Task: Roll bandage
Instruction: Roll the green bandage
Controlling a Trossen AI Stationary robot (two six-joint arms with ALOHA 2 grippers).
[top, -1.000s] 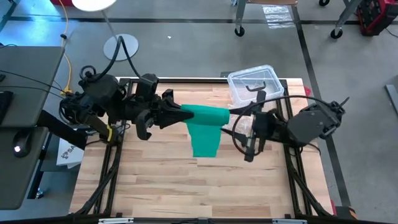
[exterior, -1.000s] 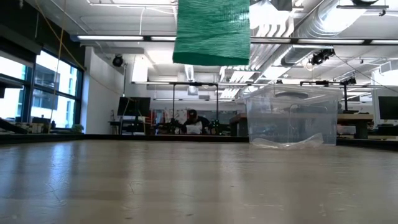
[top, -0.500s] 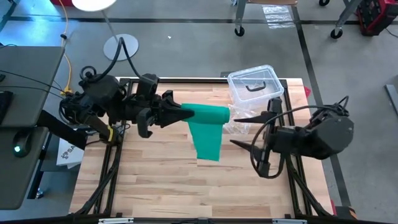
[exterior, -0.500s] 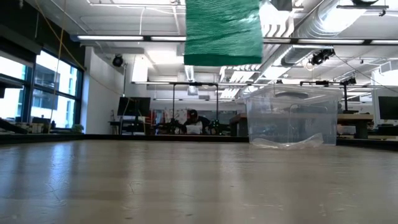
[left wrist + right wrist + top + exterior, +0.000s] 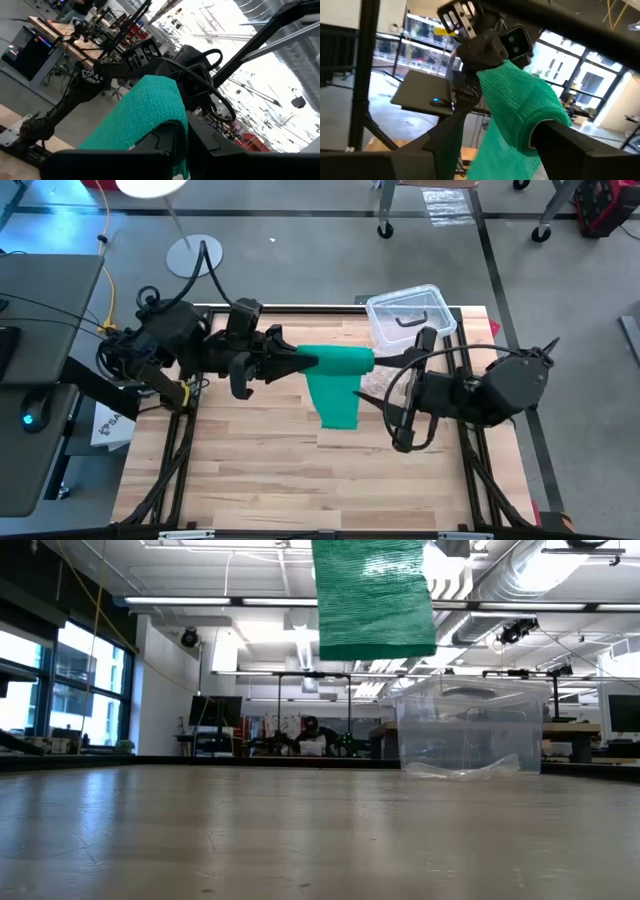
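Wooden slatted table (image 5: 260, 470): clear plastic box (image 5: 408, 315) with black handle at 1 o'clock. My left gripper (image 5: 312, 361) pinches the green stretchy bandage strip (image 5: 336, 380) aloft; right gripper (image 5: 375, 396) spread wide at its 3 o'clock.

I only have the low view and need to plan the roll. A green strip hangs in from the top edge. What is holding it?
Observer: The left gripper, shut on one end of the bandage. The top part is bunched level and the rest drapes down.
Operator: Where is the right arm?
Observer: The right gripper is open, close beside the bandage's other end, with no grip on it.
Operator: And the clear box I see behind?
Observer: The clear box stands at the table's far right corner, beyond the right arm, with a black handle on top.
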